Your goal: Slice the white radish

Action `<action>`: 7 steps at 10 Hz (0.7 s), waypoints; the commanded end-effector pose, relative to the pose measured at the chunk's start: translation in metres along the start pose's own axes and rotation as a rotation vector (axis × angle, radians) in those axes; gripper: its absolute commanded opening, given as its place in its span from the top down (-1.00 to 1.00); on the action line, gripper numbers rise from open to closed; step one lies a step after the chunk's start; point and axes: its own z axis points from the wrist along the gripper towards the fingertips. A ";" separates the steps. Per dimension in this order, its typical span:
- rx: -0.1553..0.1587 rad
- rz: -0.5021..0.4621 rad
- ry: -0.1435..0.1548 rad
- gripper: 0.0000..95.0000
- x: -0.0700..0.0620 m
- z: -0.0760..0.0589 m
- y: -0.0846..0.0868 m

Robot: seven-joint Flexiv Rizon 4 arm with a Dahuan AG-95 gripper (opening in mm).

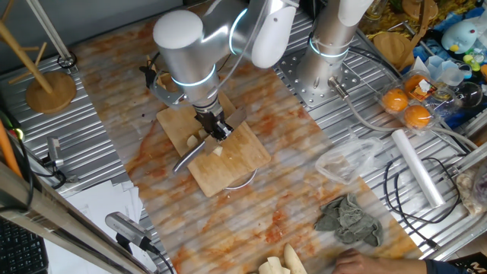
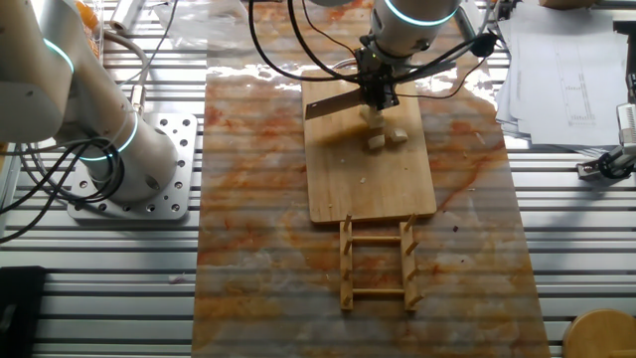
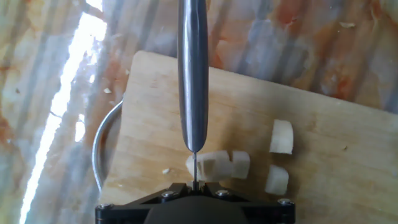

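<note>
The white radish (image 3: 216, 165) lies on the wooden cutting board (image 3: 323, 180), partly cut into joined slices. Two loose cream-white chunks (image 3: 282, 135) lie to its right. My gripper (image 3: 196, 185) is shut on a knife (image 3: 193, 74), seen along its spine, with the blade standing over the left end of the radish. In one fixed view the gripper (image 1: 215, 129) is low over the board (image 1: 242, 156) and the blade (image 1: 186, 158) points to the front left. In the other fixed view the gripper (image 2: 378, 94) stands above the radish pieces (image 2: 378, 139).
A round rim (image 3: 99, 149) shows under the board's edge. A wooden rack (image 2: 378, 264) stands near the board. A grey cloth (image 1: 348, 217), a plastic roll (image 1: 417, 166), oranges (image 1: 396, 99) and cream-yellow pieces (image 1: 278, 262) lie to the right and front.
</note>
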 end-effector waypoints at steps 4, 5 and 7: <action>-0.002 -0.011 0.004 1.00 -0.003 0.006 -0.003; -0.002 -0.016 0.007 1.00 -0.003 0.009 -0.003; -0.007 -0.019 0.016 1.00 0.000 0.016 -0.005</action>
